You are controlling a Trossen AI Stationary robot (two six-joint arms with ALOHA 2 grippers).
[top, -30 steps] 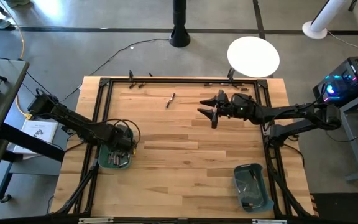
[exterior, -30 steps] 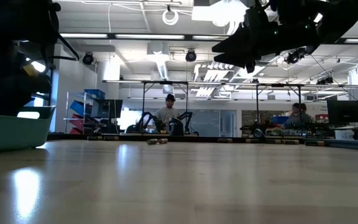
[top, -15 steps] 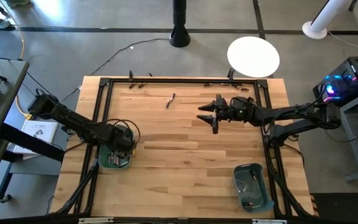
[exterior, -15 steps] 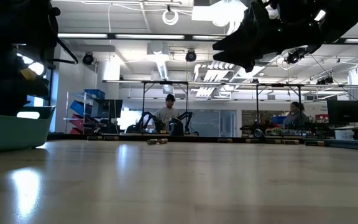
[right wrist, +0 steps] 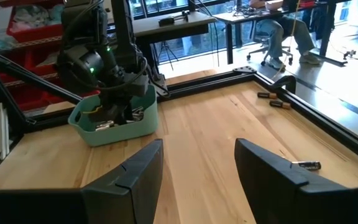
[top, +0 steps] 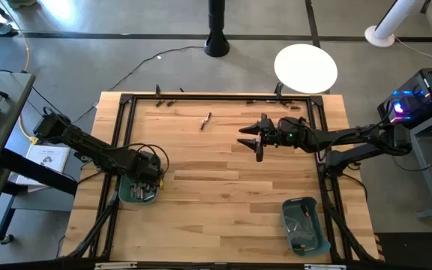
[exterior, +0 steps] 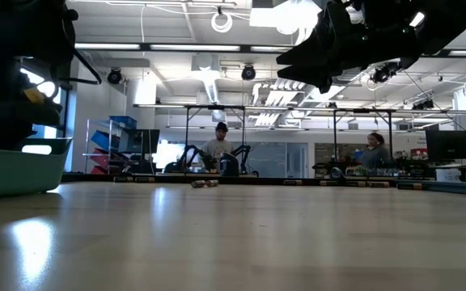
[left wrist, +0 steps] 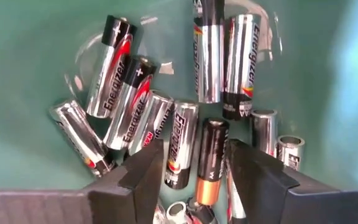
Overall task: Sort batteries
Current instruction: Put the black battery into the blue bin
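My left claw point(left wrist: 194, 171) hangs wide over the batteries point(left wrist: 185, 118) in the teal bin point(top: 139, 187); I'd drop squarely astride one cell before closing.

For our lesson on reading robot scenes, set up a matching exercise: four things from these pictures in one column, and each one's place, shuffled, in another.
Things:
1. left end effector
2. right end effector
3. pair of batteries
4. right-hand teal bin

Places:
A. table's near right corner
B. bare wood near the table's far edge
C. over the left teal bin of batteries
D. raised above the table's middle-right, empty

Pairs: 1-C, 2-D, 3-B, 4-A
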